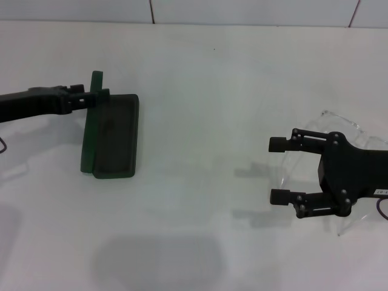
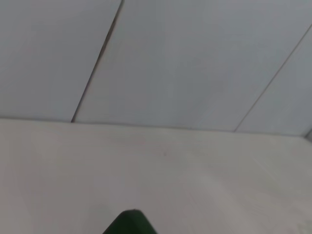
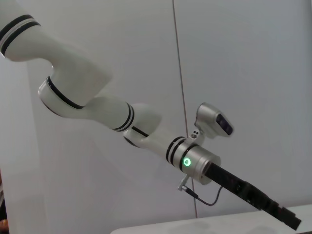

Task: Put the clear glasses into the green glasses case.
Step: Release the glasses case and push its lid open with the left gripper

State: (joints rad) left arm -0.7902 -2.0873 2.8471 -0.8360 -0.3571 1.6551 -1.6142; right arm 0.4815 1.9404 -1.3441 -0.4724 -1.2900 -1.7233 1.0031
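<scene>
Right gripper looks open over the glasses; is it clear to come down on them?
Probably yes. The right gripper is open directly above the glasses, with nothing else near them. The left gripper is far off, at the lid of the open case.

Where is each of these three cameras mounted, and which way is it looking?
Head view: looks down on the white table; left gripper on the dark green hard glasses case, open right gripper over the clear plastic glasses.
Left wrist view: table, wall, green case corner; no arm.
Right wrist view: faces across to the white left arm.
Shared: case, left arm.
</scene>
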